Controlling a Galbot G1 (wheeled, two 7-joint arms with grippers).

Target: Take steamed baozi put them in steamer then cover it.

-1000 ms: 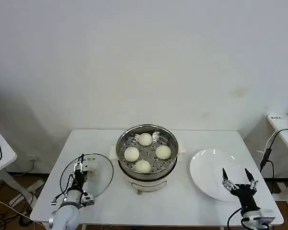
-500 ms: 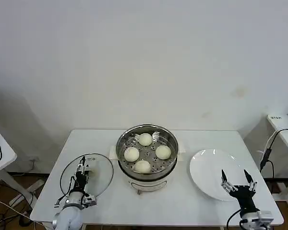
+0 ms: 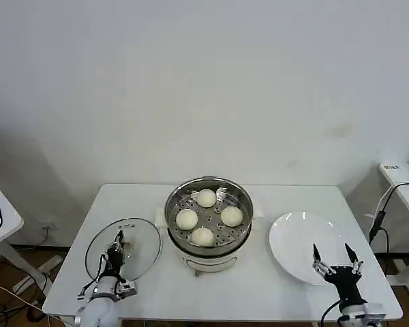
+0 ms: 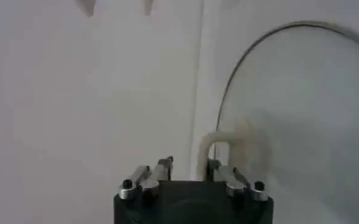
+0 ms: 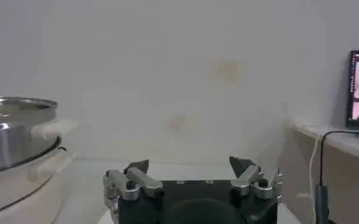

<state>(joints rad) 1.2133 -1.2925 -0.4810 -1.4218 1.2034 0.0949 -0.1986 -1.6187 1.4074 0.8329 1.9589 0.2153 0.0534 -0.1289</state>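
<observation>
Covering is the only step I judge to be left, because all four steamed baozi (image 3: 206, 217) already sit on the perforated tray inside the steamer (image 3: 208, 225), which stands in the middle of the white surface (image 3: 273, 283). The glass lid (image 3: 123, 248) lies flat on the surface to the left of the steamer, and my left gripper (image 3: 116, 253) is over its near part, at the pale handle (image 4: 228, 146). In the left wrist view the handle stands between the jaws, but I cannot tell if they are closed on it or only beside it. This is my main worry: with a loose hold, the smooth glass may slip or tilt when lifted, and a tilted lid could strike the steel rim or press on a bun. A lid set off-centre would also sit crooked and leave a gap. My right gripper (image 3: 335, 262) waits with jaws apart above the near edge of the empty white plate (image 3: 296, 238), well away from the steamer. I can read no brand or label on these things; a small tag (image 3: 391, 167) on the side table at the far right is too small to read.
</observation>
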